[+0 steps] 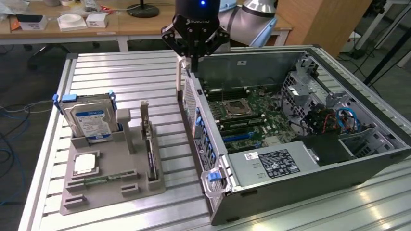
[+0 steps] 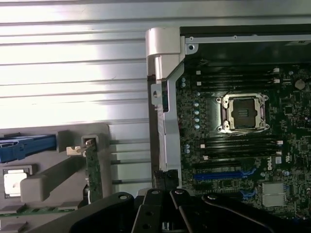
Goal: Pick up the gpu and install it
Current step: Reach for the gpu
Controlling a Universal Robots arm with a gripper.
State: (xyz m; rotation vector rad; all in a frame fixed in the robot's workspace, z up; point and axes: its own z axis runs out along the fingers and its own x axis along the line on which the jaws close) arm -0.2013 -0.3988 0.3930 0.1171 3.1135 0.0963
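On the ribbed aluminium worktop (image 1: 122, 72), a grey moulded holder rack (image 1: 96, 195) carries an upright silver hard drive (image 1: 90, 121) with a blue-white label. To its right the thin, flat gpu (image 1: 151, 154) stands on edge. The black pincer (image 1: 192, 55) hangs clenched on nothing, well apart from the gpu, above the rear wall of the open metal computer case (image 1: 257, 60).
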